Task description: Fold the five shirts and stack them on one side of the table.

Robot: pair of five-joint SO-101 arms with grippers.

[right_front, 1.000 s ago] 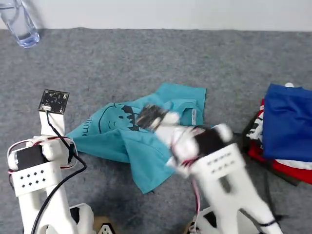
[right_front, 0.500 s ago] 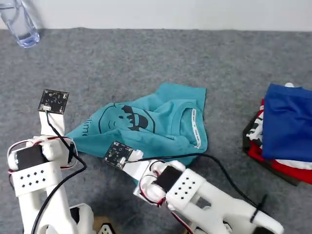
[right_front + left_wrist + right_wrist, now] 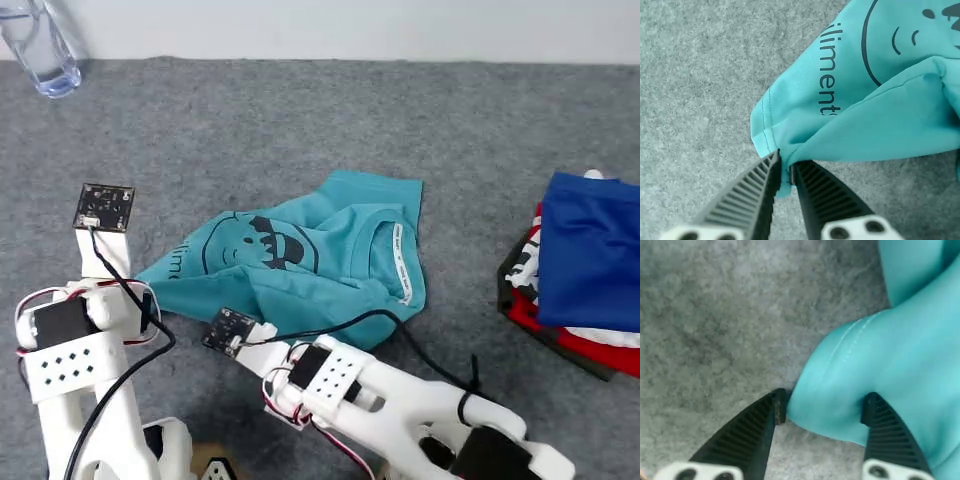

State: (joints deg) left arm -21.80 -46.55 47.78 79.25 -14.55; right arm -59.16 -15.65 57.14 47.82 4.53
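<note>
Since a second ago, a swing of the right arm (image 3: 400, 400) from above the middle of the teal shirt (image 3: 300, 270) down to its near edge; hardly any shift on the left side. Lying crumpled near the middle of the grey bench (image 3: 300, 110), printed front and collar showing, one flap turned over along the near side. Pinched at its left hem corner by the left tool (image 3: 785, 167), jaws closed to a sliver on a fold of cloth. Straddled at the near corner by the right tool (image 3: 825, 407), jaws wide apart on either side of the teal edge, tips low at the grey surface, nothing gripped yet. Well off to the right, a stack of folded shirts (image 3: 580, 280), blue on top, red and others beneath. At the far left corner, a clear bottle (image 3: 40, 50), well apart from everything. Judged as the opening of the fold on the one loose shirt: one corner secured, the second about to be taken. Next, probably, closing the right jaws on that corner, then lifting both corners together and drawing them apart to spread the cloth flat before folding; calls for an even lift, so as not to drag the shirt into a tighter bunch.
</note>
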